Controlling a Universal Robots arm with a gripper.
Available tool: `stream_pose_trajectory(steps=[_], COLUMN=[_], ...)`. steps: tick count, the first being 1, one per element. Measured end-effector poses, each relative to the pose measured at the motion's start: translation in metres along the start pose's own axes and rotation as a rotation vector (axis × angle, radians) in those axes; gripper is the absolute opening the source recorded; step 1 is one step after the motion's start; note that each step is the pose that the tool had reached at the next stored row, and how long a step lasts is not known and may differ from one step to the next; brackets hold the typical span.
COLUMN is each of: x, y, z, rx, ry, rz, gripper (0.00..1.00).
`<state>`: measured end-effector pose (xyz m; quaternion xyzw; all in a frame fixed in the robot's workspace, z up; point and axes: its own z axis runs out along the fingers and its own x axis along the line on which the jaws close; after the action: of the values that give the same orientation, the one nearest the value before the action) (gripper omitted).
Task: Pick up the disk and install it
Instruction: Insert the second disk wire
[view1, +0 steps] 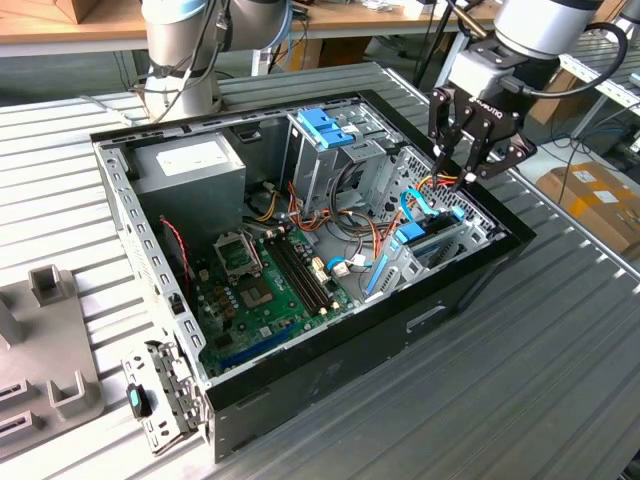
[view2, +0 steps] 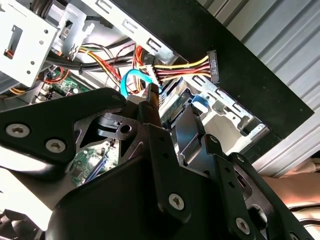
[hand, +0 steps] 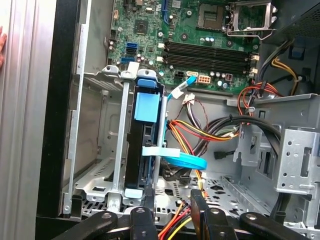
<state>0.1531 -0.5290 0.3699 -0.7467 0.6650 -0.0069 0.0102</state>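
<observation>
**Exterior view, then the two wrist views: disk seated in the bay, gripper empty above it**

Exterior view: an open computer case (view1: 300, 385) is seen lying on a slatted metal table (view1: 520, 400). The gripper (view1: 458, 172) is held above the case edge at the exterior view's right, near the far corner. Its fingers are spread apart and nothing is carried between them. The disk (view1: 420, 238) is found below it, set on its edge inside a metal bay along that same edge of the case. The motherboard (view1: 260, 290) is laid on the case floor, and the upright drive cage (view1: 325, 140) with a blue top is placed towards the far edge.

Second wrist view: the black fingers (view2: 155, 135) are shown close up over bundles of coloured power wires (view2: 180, 67). Whether the disk is seen here cannot be told.

First wrist view: the disk (hand: 145, 145) is seen upright between the grey walls of the bay (hand: 95, 150), with its blue tab (hand: 146, 106) turned towards the motherboard. A light-blue cable (hand: 185, 161) is curved just beside it. The two fingertips are kept apart, and only wires are seen between them.
</observation>
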Motion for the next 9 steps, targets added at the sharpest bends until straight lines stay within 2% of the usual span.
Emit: stream_pose_trajectory(steps=[9], x=[-0.0031], y=[-0.0045], z=[0.0001], rx=[0.0], ry=[-0.0001], rz=[-0.005], gripper=[0.42])
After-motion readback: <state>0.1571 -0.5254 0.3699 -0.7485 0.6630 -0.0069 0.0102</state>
